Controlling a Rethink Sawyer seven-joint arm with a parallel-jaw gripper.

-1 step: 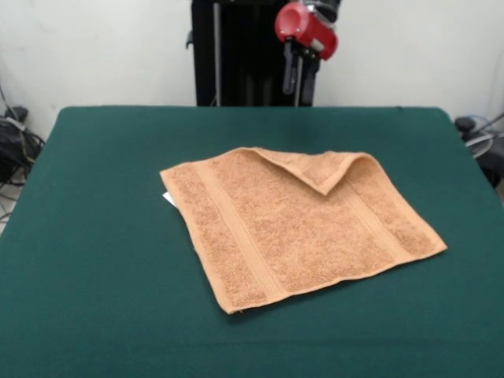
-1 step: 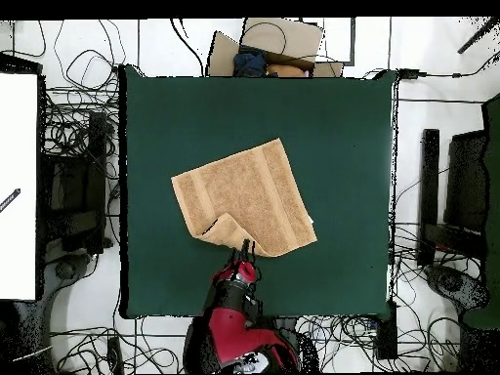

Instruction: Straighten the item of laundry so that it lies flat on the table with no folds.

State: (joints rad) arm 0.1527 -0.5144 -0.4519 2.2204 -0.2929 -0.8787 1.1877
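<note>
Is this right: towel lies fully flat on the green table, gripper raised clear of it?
Not fully flat. The front view shows one corner of the towel folded over onto itself, on the side toward the gripper. The rest holds: it lies on the green table, and the gripper hangs above the folded corner, not touching the towel.

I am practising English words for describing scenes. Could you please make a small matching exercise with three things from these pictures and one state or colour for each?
Things:
1. towel
2. table
3. gripper

Descriptions:
a. dark green, with the cloth lying on it
b. raised above the towel's edge, holding nothing
c. orange-tan, one corner folded over

Pairs: 1-c, 2-a, 3-b
</note>
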